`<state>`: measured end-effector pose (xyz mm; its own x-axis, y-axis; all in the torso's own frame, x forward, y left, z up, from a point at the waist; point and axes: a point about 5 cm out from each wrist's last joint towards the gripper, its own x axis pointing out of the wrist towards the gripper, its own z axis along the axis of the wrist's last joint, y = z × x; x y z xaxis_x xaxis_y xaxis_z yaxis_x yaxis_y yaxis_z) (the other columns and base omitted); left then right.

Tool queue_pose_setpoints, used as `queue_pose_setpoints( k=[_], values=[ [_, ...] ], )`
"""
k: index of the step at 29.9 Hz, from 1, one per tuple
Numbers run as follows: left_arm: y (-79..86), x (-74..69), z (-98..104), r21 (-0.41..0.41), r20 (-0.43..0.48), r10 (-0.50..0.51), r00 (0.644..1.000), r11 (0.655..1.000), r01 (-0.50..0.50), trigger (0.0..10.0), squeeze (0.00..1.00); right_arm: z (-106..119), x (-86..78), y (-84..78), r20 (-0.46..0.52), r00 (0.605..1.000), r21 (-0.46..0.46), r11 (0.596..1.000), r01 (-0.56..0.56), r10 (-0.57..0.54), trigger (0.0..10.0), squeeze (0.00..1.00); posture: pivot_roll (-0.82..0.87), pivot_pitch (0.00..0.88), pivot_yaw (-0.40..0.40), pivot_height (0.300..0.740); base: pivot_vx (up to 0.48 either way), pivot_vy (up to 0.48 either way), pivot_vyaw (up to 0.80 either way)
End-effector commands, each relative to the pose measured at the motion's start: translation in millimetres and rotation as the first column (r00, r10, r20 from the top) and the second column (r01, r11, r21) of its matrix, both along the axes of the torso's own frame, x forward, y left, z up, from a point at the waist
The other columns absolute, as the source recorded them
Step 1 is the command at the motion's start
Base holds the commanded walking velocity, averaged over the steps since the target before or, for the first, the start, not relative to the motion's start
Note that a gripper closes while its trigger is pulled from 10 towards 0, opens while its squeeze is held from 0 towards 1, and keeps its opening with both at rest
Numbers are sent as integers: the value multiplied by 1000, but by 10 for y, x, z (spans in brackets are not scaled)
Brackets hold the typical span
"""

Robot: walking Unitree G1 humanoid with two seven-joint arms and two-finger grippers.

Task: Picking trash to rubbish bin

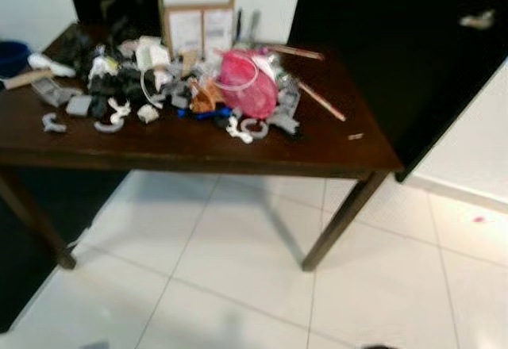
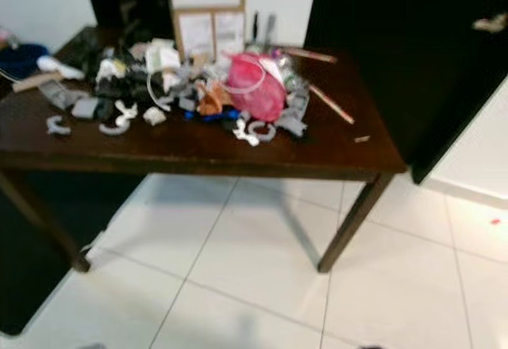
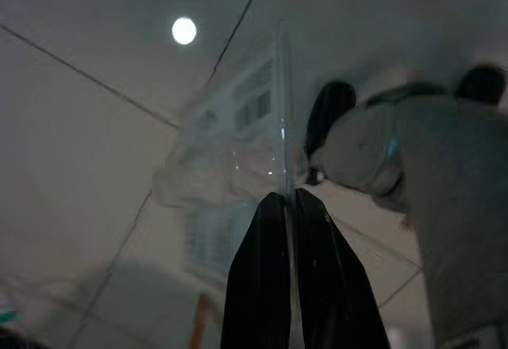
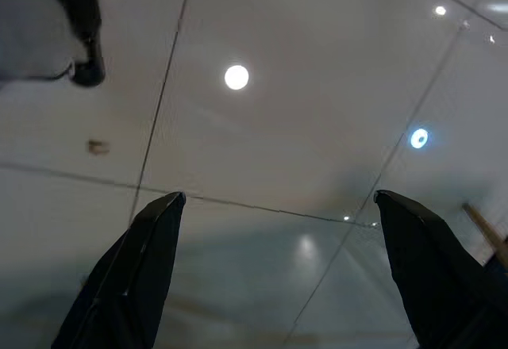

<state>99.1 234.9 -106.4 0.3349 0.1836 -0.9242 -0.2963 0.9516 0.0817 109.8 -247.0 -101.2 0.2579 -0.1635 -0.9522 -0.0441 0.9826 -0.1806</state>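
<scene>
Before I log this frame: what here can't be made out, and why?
- Pile on the table: eye views are blurred, so the small grey and white pieces can't be identified.
- Label on the clear plastic wrapper held by the left gripper: print blurred in the left wrist view.
- Cardboard box: its labels are too small to read.

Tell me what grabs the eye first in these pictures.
The bright pink bag stands out in the clutter heaped on the dark wooden table, with a cardboard box behind it by the wall. The left gripper has its jaws shut on a clear plastic wrapper above the white tiled floor.
</scene>
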Motion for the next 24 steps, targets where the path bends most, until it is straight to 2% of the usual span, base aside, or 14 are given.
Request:
queue_pose_setpoints(
  k=[1, 5, 7, 10, 14, 15, 18, 24],
  values=[
    [-88, 17, -17, -16, -14, -48, 999, 999, 48, 10000, 0, -6, -19, 1, -5, 1000, 6, 1000, 26, -26, 10000, 0, 93, 70, -75, 740, 0, 0, -788],
    [-99, 112, 5, -7, 2, -94, 996, 996, 94, 10000, 0, 10, 20, -17, 7, 999, 4, 999, 33, -33, 10000, 0, 86, 61, -68, 740, 0, 0, -788],
    [-121, 233, 36, 1, 18, -161, 987, 987, 161, 10000, 0, 27, 35, -63, 18, 998, -4, 998, 63, -62, 10000, 0, 65, 65, -56, 740, 0, 0, -784],
    [-140, 264, 41, 4, 17, -190, 982, 982, 190, 10000, 0, 29, 20, -85, 18, 997, -8, 997, 78, -78, 10000, 0, 58, 72, -50, 740, 0, 0, -785],
    [-155, 272, 40, 8, 11, -222, 975, 975, 222, 10000, 0, 19, -23, -91, 13, 995, -10, 995, 94, -94, 10000, 0, 48, 70, -46, 740, 0, 0, -783],
    [-168, 242, 29, 9, -1, -252, 968, 968, 252, 10000, 0, 4, -93, -102, 0, 994, -12, 994, 107, -107, 10000, 0, 42, 72, -42, 740, 0, 0, -788],
    [-175, 205, 17, 7, -12, -266, 964, 964, 266, 10000, 0, -5, -140, -113, -8, 993, -15, 993, 116, -116, 10000, 0, 42, 72, -40, 740, 0, 0, -785],
    [-144, 154, 8, 14, -30, -278, 960, 960, 279, 10000, 0, 5, -118, -128, 22, 991, -23, 991, 133, -132, 10000, 0, 38, 63, -42, 740, 0, 0, -783]
  ],
)
